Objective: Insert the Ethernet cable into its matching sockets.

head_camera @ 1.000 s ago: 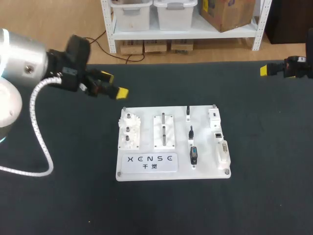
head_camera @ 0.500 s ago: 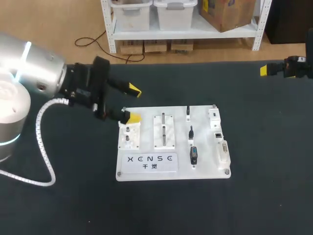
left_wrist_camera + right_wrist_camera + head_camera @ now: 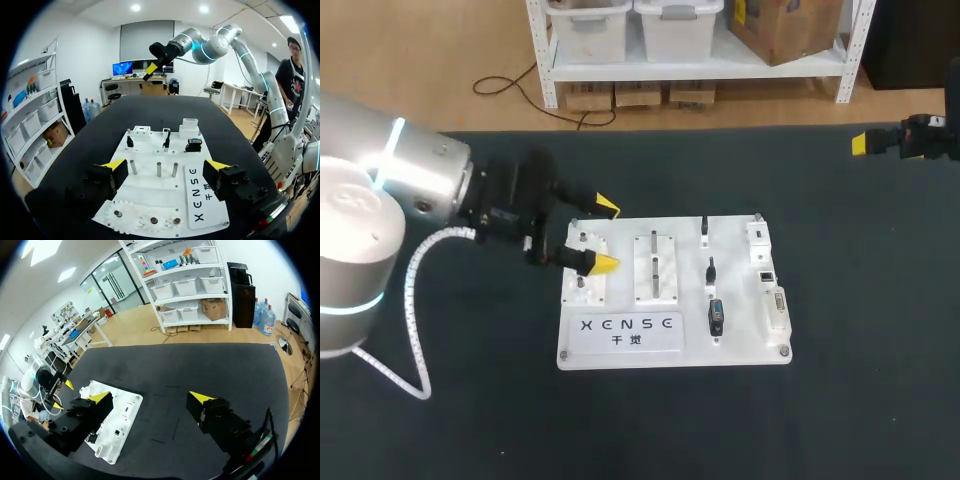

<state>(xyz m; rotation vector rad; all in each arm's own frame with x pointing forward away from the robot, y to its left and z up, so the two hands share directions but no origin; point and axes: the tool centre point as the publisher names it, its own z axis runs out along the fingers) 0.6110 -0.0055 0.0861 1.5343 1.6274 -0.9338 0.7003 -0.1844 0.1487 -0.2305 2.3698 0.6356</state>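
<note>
**A:** Where's your left claw sitting?

**B:** My left gripper hovers with its yellow tips spread wide and nothing between them. It's above the left end of the flat white rectangular task board, just over the white plastic gear block there.

**A:** And the cable?

**B:** Not in either claw. Three small black plug pieces stand in a column right of the board's middle, well apart from my fingers. I judge one of them is the Ethernet end, but they're too small for me to tell which. The white socket blocks line the board's right edge, just beside that column.

**A:** The other arm?

**B:** My right gripper is also wide open and empty. It's out over the dark matte table, well away from the board.

**A:** So how far along are we?

**B:** Hardly begun, by my reading. Nothing's gripped, and I can't see any plug seated in a socket. I've yet to pick out the right plug, grasp it, line it up and press it home.
</note>
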